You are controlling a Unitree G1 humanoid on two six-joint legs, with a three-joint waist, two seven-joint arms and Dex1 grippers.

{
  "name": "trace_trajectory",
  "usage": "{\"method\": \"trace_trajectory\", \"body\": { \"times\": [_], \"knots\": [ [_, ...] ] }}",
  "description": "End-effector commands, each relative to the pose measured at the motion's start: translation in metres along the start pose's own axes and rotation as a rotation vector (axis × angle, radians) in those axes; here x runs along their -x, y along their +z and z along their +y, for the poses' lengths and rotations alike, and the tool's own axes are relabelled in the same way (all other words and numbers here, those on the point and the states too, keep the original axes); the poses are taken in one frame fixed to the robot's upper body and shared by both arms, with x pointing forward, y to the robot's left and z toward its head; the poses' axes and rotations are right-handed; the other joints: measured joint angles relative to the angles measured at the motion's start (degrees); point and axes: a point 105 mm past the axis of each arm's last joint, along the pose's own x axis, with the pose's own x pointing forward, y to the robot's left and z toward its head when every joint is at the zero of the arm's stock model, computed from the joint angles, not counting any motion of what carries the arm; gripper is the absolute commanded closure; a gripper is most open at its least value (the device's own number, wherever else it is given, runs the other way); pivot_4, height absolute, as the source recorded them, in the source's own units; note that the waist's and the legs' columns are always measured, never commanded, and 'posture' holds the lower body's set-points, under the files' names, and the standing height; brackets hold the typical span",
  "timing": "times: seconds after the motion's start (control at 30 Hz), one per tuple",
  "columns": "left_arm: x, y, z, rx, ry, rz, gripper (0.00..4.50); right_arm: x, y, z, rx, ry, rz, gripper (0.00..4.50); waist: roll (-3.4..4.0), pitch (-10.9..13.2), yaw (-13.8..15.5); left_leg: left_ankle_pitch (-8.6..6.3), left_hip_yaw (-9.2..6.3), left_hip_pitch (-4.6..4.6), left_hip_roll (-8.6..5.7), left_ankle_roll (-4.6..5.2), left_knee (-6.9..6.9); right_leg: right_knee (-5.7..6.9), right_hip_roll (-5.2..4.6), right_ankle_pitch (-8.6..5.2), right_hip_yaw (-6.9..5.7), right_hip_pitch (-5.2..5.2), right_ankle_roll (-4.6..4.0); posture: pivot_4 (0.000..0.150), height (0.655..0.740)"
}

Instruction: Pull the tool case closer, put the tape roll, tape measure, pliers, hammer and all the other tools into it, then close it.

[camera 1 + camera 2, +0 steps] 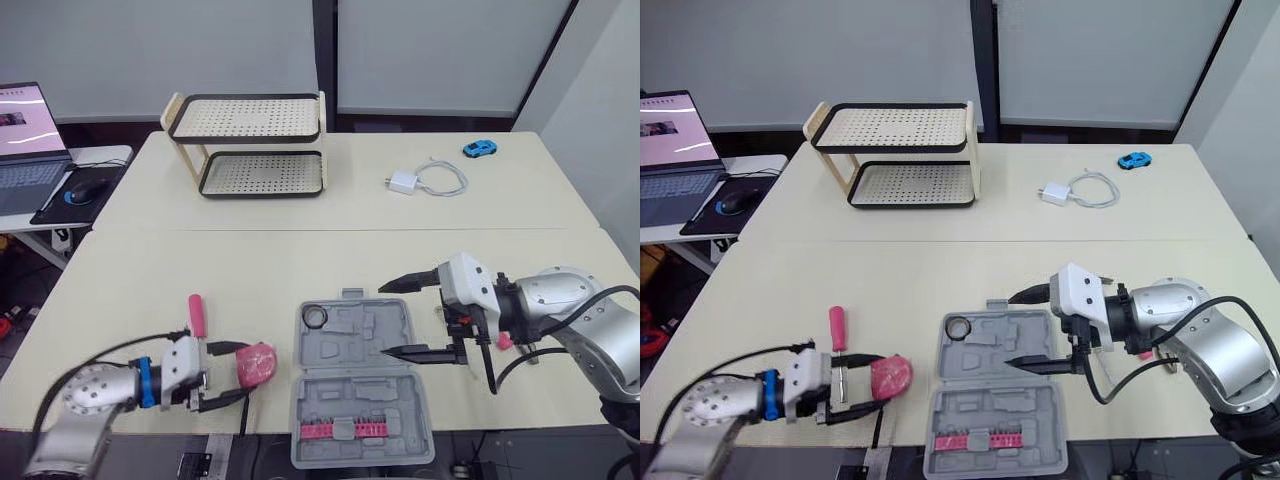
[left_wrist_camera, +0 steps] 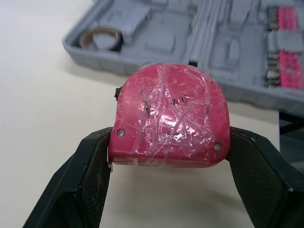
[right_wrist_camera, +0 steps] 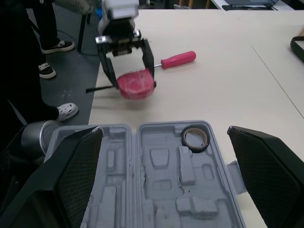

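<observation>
Left wrist view: left end effector (image 2: 169,142) clamped on tape measure (image 2: 171,116), perhaps off table (image 2: 47,118), beside tool case (image 2: 161,42); right end effector (image 1: 385,320) wide apart above case.

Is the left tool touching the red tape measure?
Touching. The left wrist view shows the fingers of the left tool pressed against both sides of the tape measure.

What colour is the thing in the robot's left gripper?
Pink-red: the rounded plastic tape measure, wrapped in clear tape, shows best in the left wrist view.
</observation>
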Motion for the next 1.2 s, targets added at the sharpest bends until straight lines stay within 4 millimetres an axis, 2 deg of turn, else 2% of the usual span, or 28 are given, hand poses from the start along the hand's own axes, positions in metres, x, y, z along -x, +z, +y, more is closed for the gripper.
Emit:
{"method": "trace_trajectory", "body": {
  "times": [0.03, 0.1, 0.17, 0.23, 0.4, 0.57, 0.73, 0.87, 1.2],
  "knots": [
    [0.002, 0.04, 0.006, -0.08, -0.025, -0.078, 1.26, 0.013, 0.005, -0.002, 0.003, -0.02, -0.005, 0.0, 0.02, -0.01, -0.04, 0.0, 0.01, 0.02, -0.01, 0.0, 0.0, -0.01, -0.01, 0.0, 0.03, 0.01, 0.0, 0.15, 0.74],
    [-0.006, 0.059, 0.009, -0.132, -0.051, -0.115, 1.26, 0.017, 0.005, -0.005, -0.036, -0.039, -0.002, 0.0, 0.03, 0.0, -0.09, 0.0, 0.05, 0.04, -0.02, 0.0, -0.01, -0.01, -0.01, 0.0, 0.05, 0.01, 0.0, 0.15, 0.74],
    [-0.023, 0.081, 0.013, -0.194, -0.056, -0.179, 1.26, 0.024, 0.004, -0.006, -0.13, -0.06, 0.003, 0.0, 0.02, 0.02, 0.04, 0.0, 0.1, 0.01, -0.02, 0.0, 0.0, -0.01, 0.0, 0.0, 0.01, 0.01, 0.0, 0.15, 0.74],
    [-0.036, 0.095, 0.014, -0.226, -0.056, -0.225, 1.26, 0.03, 0.003, -0.007, -0.22, -0.074, 0.007, 0.0, 0.02, 0.02, 0.14, 0.0, 0.11, 0.0, -0.04, 0.0, 0.06, 0.0, 0.01, 0.0, -0.05, 0.07, 0.01, 0.15, 0.74],
    [-0.059, 0.106, 0.004, -0.283, -0.1, -0.281, 1.26, 0.047, -0.009, -0.003, -0.506, -0.095, 0.079, 0.0, 0.03, 0.02, -0.28, 0.0, 0.2, 0.01, -0.09, 0.01, 0.08, -0.01, 0.05, 0.0, 0.03, 0.08, 0.0, 0.15, 0.74],
    [-0.081, 0.113, -0.006, -0.315, -0.14, -0.331, 1.26, 0.051, -0.011, -0.006, -0.814, -0.103, 0.015, 0.0, 0.0, 0.04, -0.15, 0.0, 0.26, 0.01, -0.1, 0.02, 0.09, 0.02, 0.14, 0.01, 0.0, 0.08, -0.01, 0.15, 0.74],
    [-0.097, 0.116, -0.01, -0.367, -0.158, -0.357, 1.26, 0.035, -0.019, -0.007, -0.985, -0.109, -0.027, 0.0, -0.01, 0.04, 0.05, 0.0, 0.28, -0.03, -0.12, 0.02, 0.14, 0.02, 0.14, 0.02, 0.01, 0.11, -0.02, 0.15, 0.74],
    [-0.103, 0.117, -0.011, -0.39, -0.163, -0.362, 1.26, 0.022, -0.012, -0.004, -1.078, -0.108, -0.068, 0.0, 0.0, 0.06, -0.1, 0.0, 0.32, -0.06, -0.12, 0.03, 0.17, 0.01, 0.12, 0.02, 0.03, 0.1, -0.02, 0.15, 0.74],
    [-0.113, 0.12, -0.008, -0.391, -0.15, -0.375, 1.26, 0.0, -0.007, -0.002, -1.098, -0.112, -0.103, 0.0, -0.01, 0.06, -0.08, 0.0, 0.21, -0.11, -0.1, 0.03, 0.26, 0.03, 0.15, 0.02, -0.02, 0.1, -0.01, 0.15, 0.74]
  ]
}}
